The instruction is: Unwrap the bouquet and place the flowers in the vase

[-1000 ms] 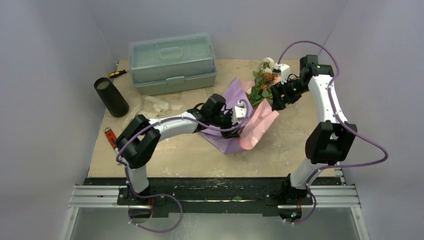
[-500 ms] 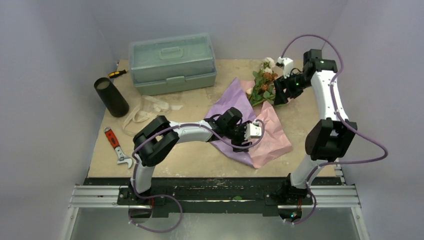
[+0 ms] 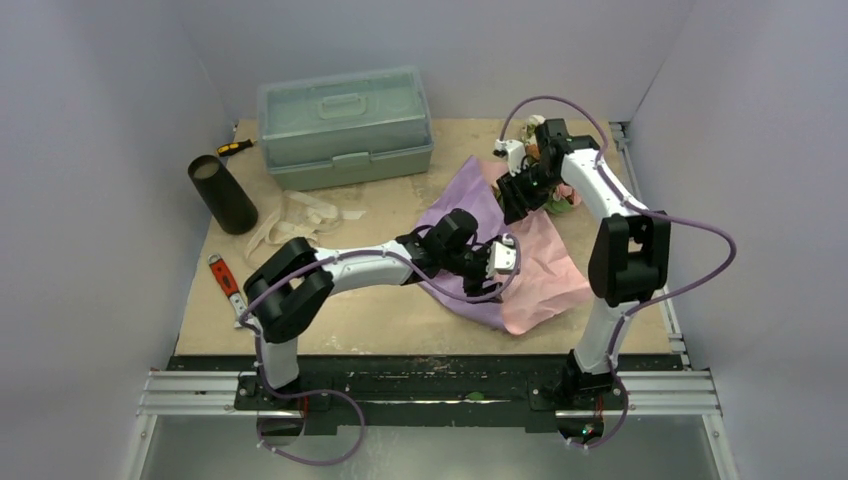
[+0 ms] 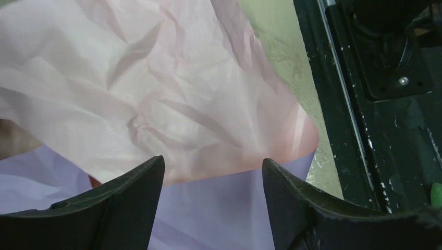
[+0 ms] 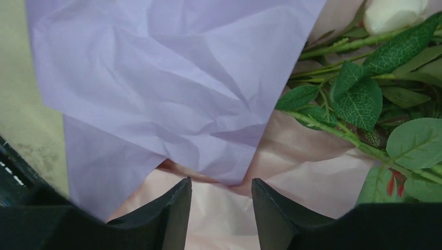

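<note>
paper (image 3: 545,280) spread open, flowers (image 5: 359,99) lying on it

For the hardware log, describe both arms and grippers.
Both the left arm and right arm have white links with bulky black joints. A purple cable loops loosely along each. The left gripper and right gripper each carry two matte black, wedge-shaped fingers. No markings are legible.

Toolbox (image 3: 345,125) and ribbon (image 3: 290,215) beside vase (image 3: 222,193)
</note>
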